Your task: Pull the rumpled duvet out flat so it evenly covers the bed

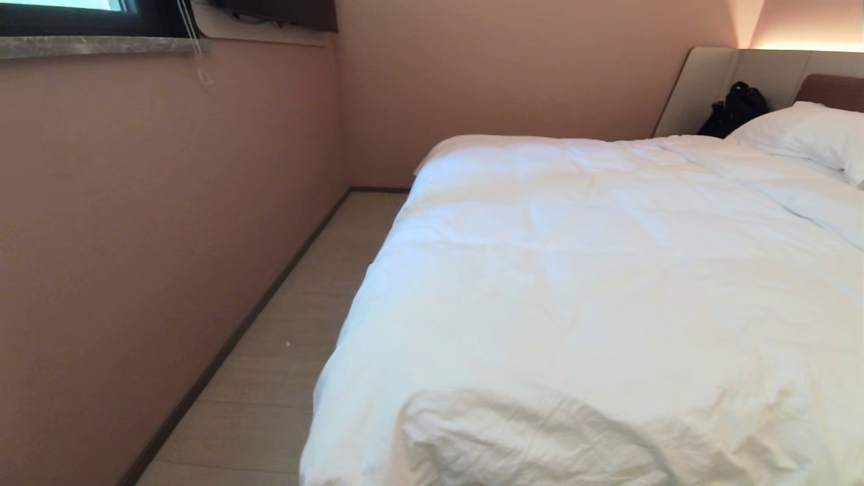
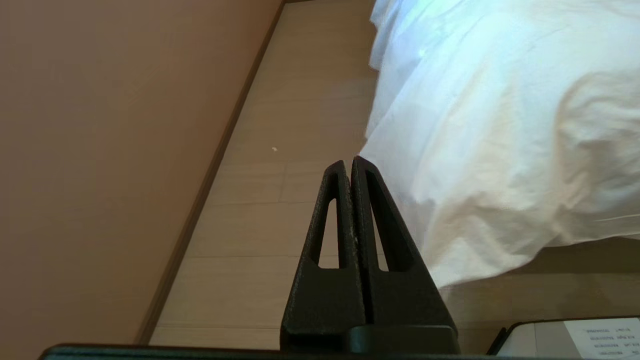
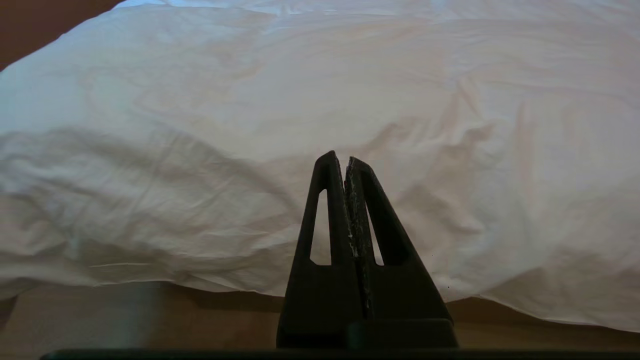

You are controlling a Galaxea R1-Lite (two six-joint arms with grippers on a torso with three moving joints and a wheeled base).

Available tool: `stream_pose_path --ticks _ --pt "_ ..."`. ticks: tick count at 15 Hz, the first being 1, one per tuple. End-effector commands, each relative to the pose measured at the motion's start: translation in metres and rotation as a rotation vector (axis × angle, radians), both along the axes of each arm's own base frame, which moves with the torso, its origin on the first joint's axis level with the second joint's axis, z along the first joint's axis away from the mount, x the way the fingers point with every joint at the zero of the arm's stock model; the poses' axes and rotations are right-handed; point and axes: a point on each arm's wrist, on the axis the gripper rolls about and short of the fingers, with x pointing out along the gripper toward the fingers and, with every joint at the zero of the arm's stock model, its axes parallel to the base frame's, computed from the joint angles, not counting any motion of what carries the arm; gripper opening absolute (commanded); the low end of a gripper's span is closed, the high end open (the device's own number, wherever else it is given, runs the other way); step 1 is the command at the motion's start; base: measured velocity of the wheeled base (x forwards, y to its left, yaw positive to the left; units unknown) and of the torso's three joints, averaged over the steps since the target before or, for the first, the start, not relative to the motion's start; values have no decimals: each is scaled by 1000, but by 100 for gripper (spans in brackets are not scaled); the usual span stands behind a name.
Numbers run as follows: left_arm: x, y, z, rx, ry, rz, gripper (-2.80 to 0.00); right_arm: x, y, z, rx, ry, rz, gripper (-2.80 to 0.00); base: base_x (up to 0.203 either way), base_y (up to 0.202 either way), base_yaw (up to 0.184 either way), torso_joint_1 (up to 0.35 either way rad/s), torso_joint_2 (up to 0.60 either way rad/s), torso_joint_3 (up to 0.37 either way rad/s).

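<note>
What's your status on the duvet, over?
Left gripper and right gripper both shut, empty, short of the foot edge. Duvet covers the bed, rumpled hump at near edge. Black bag by headboard, clear of the pull.

Left gripper, pressed closed, hangs beside the rumpled duvet.

Left of the claw, a pink wall meets the pale wood floor; a window sits high up.
</note>
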Motion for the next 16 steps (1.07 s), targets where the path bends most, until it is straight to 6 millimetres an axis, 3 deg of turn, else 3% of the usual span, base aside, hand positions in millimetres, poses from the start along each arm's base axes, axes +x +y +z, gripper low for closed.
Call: stream_pose_path --ticks 1,10,16 --pt "0 0 0 0 -1 0 -280 0 0 0 0 0 0 -280 0 200 -1 3 -2 2" --pt "0 0 0 0 -2 0 -280 0 0 0 -1 0 -1 -280 0 196 0 1 2 3" --pt "0 0 0 0 -1 2 -280 0 0 0 1 0 1 -280 0 33 1 1 2 0"
